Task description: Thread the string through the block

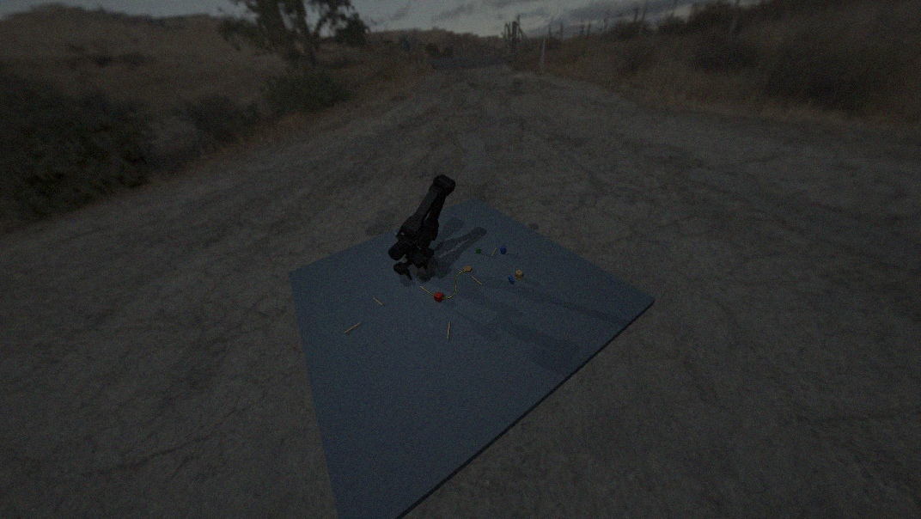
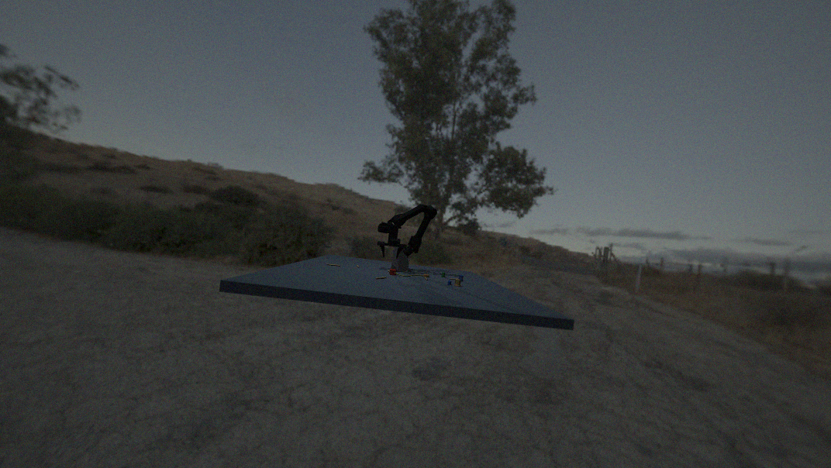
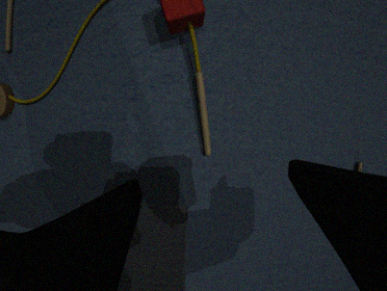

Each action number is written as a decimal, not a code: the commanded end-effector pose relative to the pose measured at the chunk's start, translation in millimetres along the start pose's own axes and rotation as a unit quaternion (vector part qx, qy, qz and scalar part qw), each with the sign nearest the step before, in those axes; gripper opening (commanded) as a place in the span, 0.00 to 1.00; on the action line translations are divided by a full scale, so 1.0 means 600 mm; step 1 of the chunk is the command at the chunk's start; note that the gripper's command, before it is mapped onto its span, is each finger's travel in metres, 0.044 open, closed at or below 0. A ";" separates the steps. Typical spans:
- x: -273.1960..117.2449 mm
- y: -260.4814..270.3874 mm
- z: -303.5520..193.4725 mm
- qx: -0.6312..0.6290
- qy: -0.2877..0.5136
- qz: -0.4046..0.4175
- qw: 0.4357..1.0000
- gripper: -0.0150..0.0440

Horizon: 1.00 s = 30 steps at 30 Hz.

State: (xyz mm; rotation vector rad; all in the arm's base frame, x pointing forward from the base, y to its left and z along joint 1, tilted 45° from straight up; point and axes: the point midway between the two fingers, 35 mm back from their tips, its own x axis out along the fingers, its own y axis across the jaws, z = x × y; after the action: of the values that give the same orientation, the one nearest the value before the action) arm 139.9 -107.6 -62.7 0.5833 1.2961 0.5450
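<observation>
The red block (image 1: 438, 296) (image 2: 392, 272) (image 3: 184, 12) stands on the table. The yellow string (image 1: 456, 283) (image 3: 72, 53) runs from the round wooden button (image 1: 467, 268) (image 3: 5, 101) to the block's far side in the wrist view. It comes out of the block's near face as a short length, with the thin wooden stick (image 1: 425, 290) (image 3: 204, 113) on its end. The stick appears to lie on the table, apart from the block. My gripper (image 1: 417, 271) (image 2: 391, 251) (image 3: 216, 179) is wide open and empty above the table, its fingertips beyond the stick's free end. The block's upper part is cut off in the wrist view.
Loose sticks lie left (image 1: 378, 301), front left (image 1: 352, 327) and in front (image 1: 448, 330) of the block. Another stick (image 1: 476, 281) lies near the button. A green piece (image 1: 478, 250), blue pieces (image 1: 503, 249) (image 1: 510, 278) and a tan piece (image 1: 519, 273) lie to the right.
</observation>
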 end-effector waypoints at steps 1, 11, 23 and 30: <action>-0.029 -0.004 0.003 -0.004 -0.002 -0.007 1.000 1.00; -0.025 -0.007 0.005 -0.002 -0.007 -0.010 1.000 1.00; -0.025 -0.007 0.005 -0.002 -0.007 -0.010 1.000 1.00; -0.025 -0.007 0.005 -0.002 -0.007 -0.010 1.000 1.00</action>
State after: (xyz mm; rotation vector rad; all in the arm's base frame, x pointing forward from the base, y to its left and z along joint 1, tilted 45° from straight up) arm 140.0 -121.1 -54.2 0.5692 1.2868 0.5260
